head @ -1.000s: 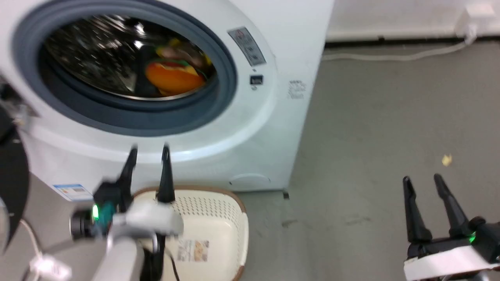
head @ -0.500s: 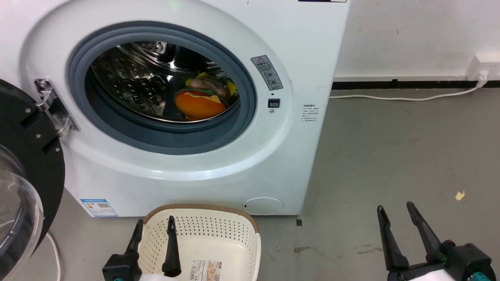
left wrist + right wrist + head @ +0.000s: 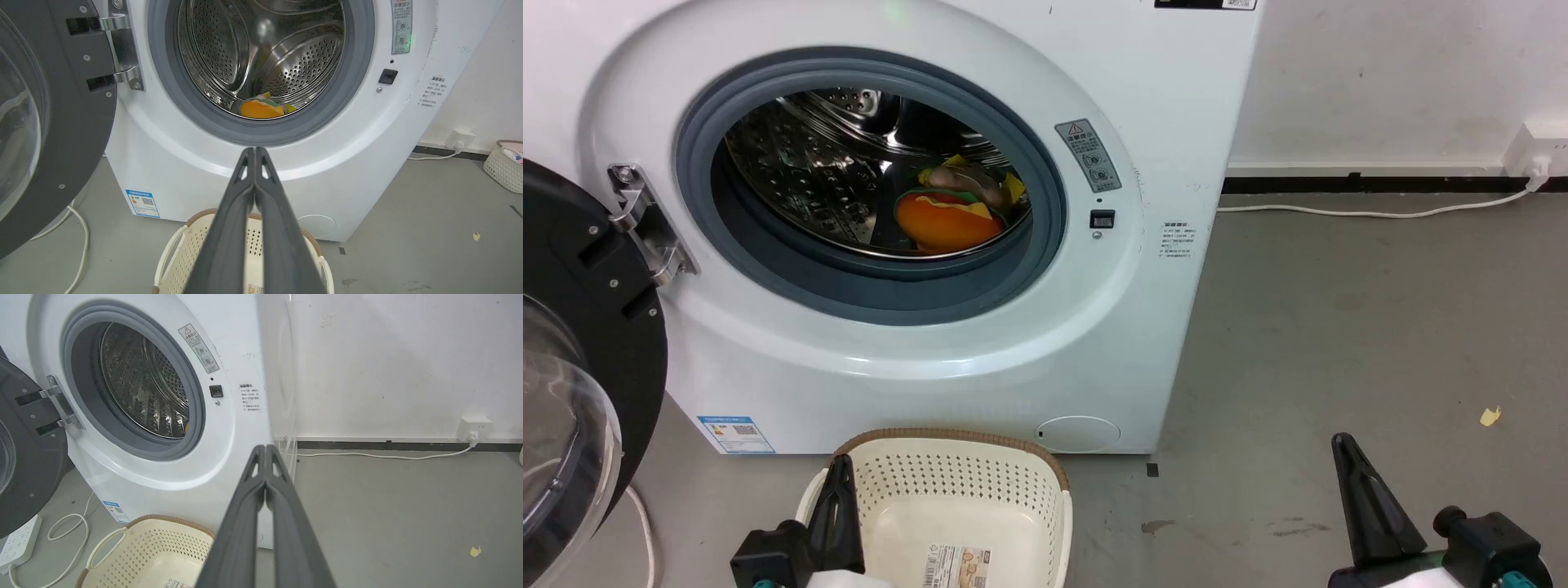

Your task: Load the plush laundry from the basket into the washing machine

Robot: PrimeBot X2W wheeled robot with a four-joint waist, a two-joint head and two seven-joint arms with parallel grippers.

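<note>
The plush laundry lies inside the drum of the washing machine. The basket sits on the floor just before the machine; the door hangs open at its left.

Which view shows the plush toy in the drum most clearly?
The head view: the plush toy shows large, its orange body and pinkish part clear. The left wrist view shows it smaller, partly behind the grey ring. In the right wrist view, an orange sliver is visible.
</note>
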